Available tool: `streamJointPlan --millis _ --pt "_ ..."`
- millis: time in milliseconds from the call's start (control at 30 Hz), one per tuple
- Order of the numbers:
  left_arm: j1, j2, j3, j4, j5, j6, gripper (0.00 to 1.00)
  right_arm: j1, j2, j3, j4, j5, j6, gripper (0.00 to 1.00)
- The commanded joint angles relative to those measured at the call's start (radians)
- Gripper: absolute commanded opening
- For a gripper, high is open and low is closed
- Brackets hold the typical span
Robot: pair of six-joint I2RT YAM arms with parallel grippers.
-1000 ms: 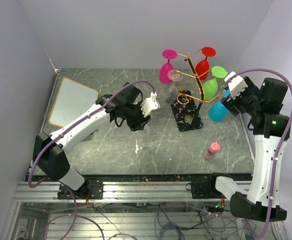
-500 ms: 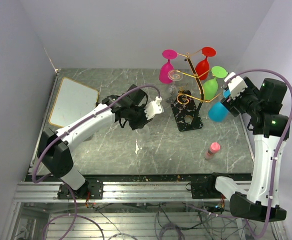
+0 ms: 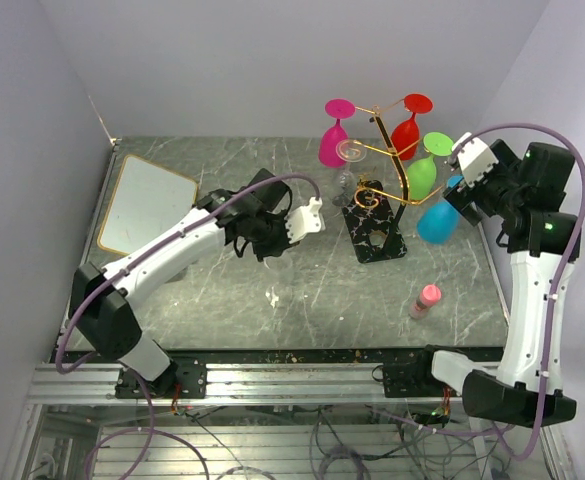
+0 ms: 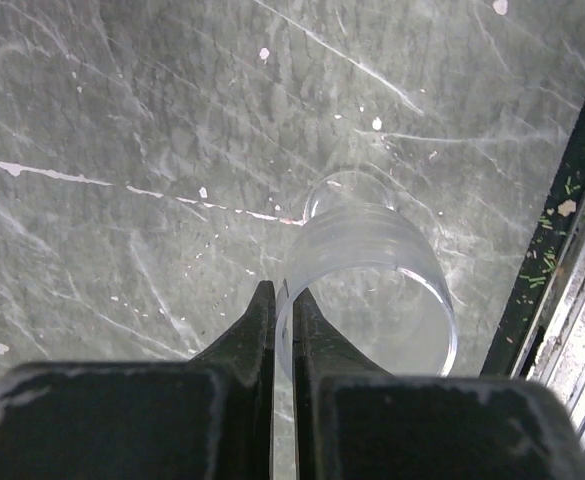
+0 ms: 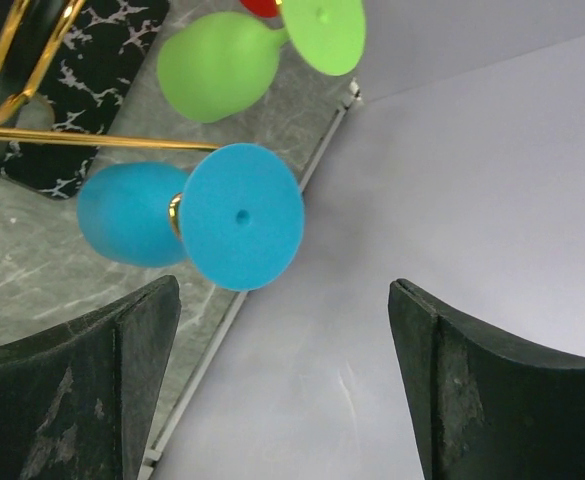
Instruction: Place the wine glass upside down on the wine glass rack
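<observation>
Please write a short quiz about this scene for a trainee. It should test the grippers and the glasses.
1. True or false: the right gripper is shut on the blue glass.
2. What does the left gripper pinch? A. the clear glass B. a pink bottle C. a green glass
3. How many coloured glasses hang on the rack?

Key
1. False: it is open, and the blue glass hangs on the rack.
2. A, by its rim.
3. Four: pink glass, red glass, green glass, blue glass.
</observation>
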Motion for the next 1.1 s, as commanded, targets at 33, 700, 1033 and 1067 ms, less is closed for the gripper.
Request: streamJointPlan --millis 33,700,1033,1067 --pt "0.015 -0.108 0.05 -0.057 0.072 0.037 0.07 -0.007 0.031 0.109 -0.014 0.027 0.016 0.87" --pt "0.36 -0.38 0.068 0.174 0.388 -0.312 0.07 -0.025 0.235 0.464 -0.087 -0.377 0.219 0.95" --pt "0.36 -0.357 0.273 0.282 0.246 -0.493 0.07 0.067 0.262 0.341 0.321 -0.704 0.732 0.88" --pt "0.36 -0.35 0.296 0.289 0.233 -0.506 0.07 0.094 0.266 0.327 0.341 -0.696 0.749 0.87"
